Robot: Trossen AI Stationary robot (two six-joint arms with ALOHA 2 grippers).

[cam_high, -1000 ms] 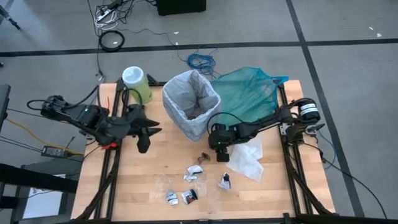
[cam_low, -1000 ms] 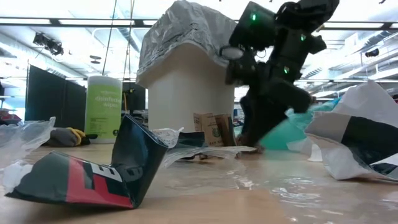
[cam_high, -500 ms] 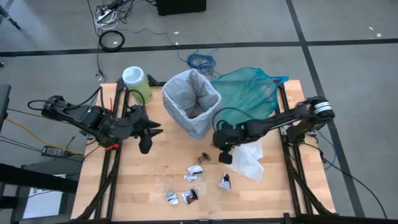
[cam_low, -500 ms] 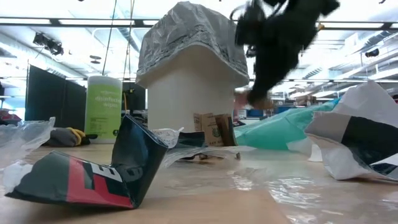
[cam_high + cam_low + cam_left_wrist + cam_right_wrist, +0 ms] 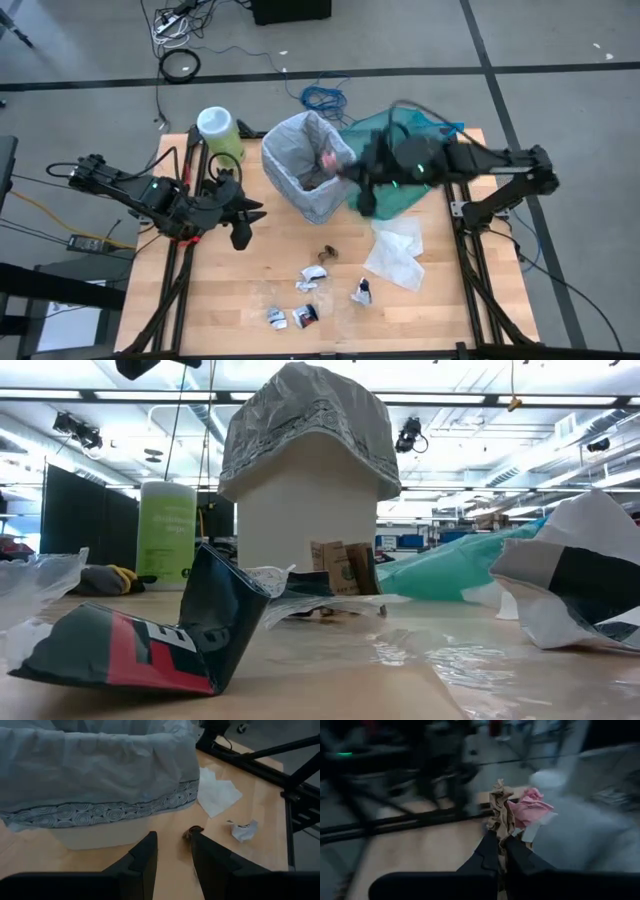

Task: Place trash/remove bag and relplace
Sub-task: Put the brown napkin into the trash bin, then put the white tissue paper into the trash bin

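The white bin (image 5: pixel 307 168) wears the pale grey-white bag (image 5: pixel 95 775) folded over its rim. My right gripper (image 5: pixel 340 165) hovers at the bin's right rim, shut on a brown and pink wad of trash (image 5: pixel 512 810). More trash lies on the wood near the table's front: a brown scrap (image 5: pixel 327 252), a white scrap (image 5: pixel 313 275) and dark wrappers (image 5: pixel 305 315). My left gripper (image 5: pixel 172 852) stands partly open left of the bin, well above the table, with nothing between its fingers. My right gripper pinches the lower end of the brown and pink wad (image 5: pixel 499 832) between its two fingers (image 5: pixel 487 855). The wad sticks out beyond the fingertips, lifted clear of the table, beside the bin's bagged rim.
A teal-green plastic bag (image 5: pixel 405 150) lies at the far right behind the right arm. A white tissue sheet (image 5: pixel 395 252) is spread right of centre. A green wipes canister (image 5: pixel 220 135) stands at the far left. A crumpled red and dark wrapper (image 5: pixel 150 640) lies close to the low camera.
My right gripper has risen from the table beside the white tissue sheet and swung toward the far edge, up to the bin's rim, carrying the wad clear of the table. It has left the low view.
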